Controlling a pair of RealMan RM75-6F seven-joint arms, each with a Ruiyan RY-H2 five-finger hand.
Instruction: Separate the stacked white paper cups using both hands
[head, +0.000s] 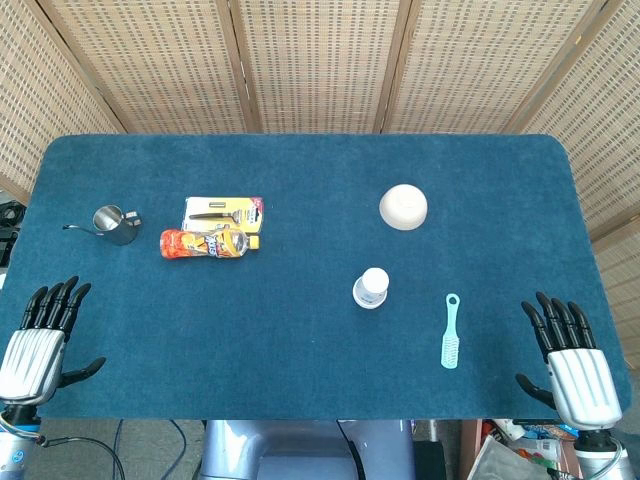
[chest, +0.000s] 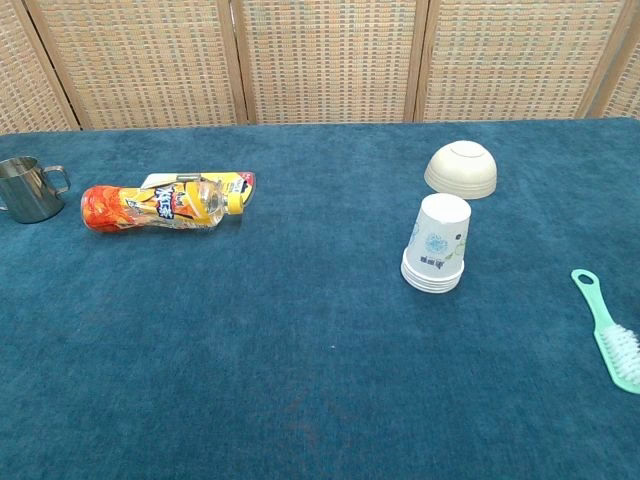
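Observation:
The stacked white paper cups stand upside down, right of the table's middle; the chest view shows the cup stack with several rims nested at its base and a blue print on the side. My left hand lies at the front left edge of the table, fingers spread, holding nothing. My right hand lies at the front right edge, fingers apart and empty. Both hands are far from the cups. Neither hand shows in the chest view.
An overturned cream bowl sits behind the cups. A mint brush lies to their front right. At the left lie an orange drink bottle, a razor pack and a small steel pitcher. Wicker screens stand behind the table.

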